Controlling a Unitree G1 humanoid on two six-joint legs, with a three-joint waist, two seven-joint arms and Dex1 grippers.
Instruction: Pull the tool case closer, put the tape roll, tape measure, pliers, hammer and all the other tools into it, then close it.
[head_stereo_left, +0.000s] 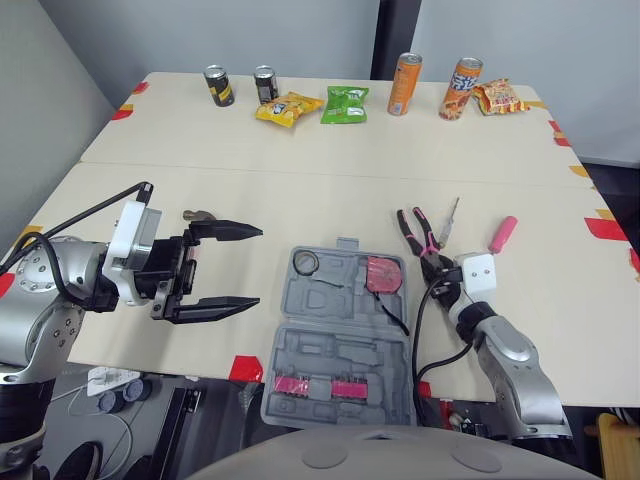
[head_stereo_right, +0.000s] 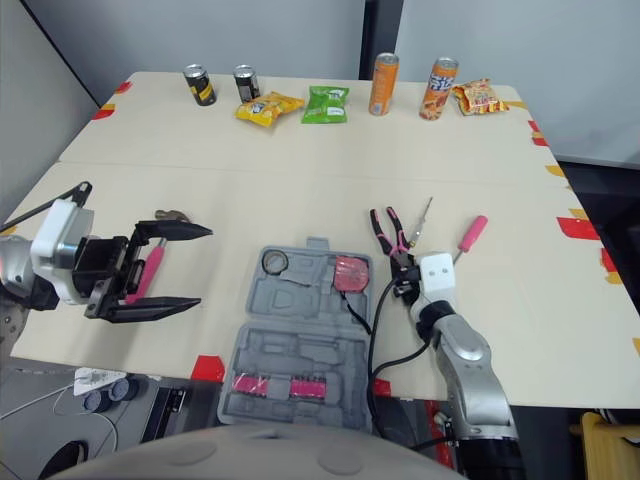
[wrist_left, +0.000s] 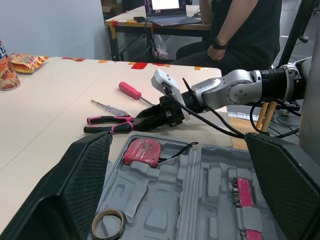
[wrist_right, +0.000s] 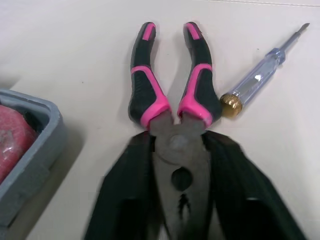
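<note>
Right gripper (wrist_right: 177, 145) is clamped on the head of the steel pliers with black-and-pink handles (head_stereo_left: 416, 233). Heavy, rigid, slick metal is expected; a hold near the pivot is judged balanced. Left gripper (head_stereo_left: 258, 266) is held open.

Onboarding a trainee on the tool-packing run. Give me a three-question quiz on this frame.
1. True or false: the tape roll already lies in the tool case.
2. Which tool is the right gripper at? A. the hammer B. the pliers C. the tape measure
3. Fill in: the left gripper hovers beside the case with its fingers ___.

Key: 1 true; 2 B; 3 open.
</note>
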